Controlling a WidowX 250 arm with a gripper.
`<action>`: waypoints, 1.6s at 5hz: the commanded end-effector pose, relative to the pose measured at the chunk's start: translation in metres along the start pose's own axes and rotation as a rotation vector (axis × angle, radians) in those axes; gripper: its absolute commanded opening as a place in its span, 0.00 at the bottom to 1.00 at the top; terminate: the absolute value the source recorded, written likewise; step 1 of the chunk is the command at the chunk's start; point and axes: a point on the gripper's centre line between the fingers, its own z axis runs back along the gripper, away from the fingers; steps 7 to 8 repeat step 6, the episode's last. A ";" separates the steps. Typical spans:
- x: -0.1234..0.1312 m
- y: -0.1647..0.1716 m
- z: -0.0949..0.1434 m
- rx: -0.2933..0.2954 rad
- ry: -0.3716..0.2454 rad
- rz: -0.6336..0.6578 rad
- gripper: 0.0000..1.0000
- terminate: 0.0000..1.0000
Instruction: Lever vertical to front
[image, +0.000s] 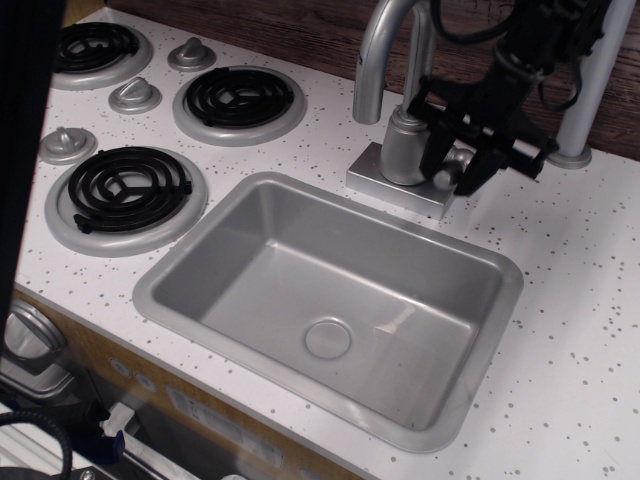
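The lever (445, 176) is a short silver handle on the right side of the faucet base (404, 148). Only its rounded end and part of its stub show, and it tilts toward the front. My black gripper (455, 168) comes down from the upper right and straddles the lever. One finger (431, 152) is on its left and the other finger (479, 166) on its right, both close against it. The tall curved spout (380, 50) rises just to the left.
The grey sink basin (330, 290) lies directly in front of the faucet. Three black coil burners (128, 188) (240, 97) and silver stove knobs (135, 95) are at the left. A grey post (585, 90) stands at the back right. A dark wood wall runs behind.
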 end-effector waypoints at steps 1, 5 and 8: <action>0.004 0.007 0.007 -0.052 -0.042 0.021 0.00 0.00; -0.023 0.006 0.030 0.013 -0.018 0.108 1.00 0.00; -0.022 0.005 0.029 0.006 -0.021 0.109 1.00 1.00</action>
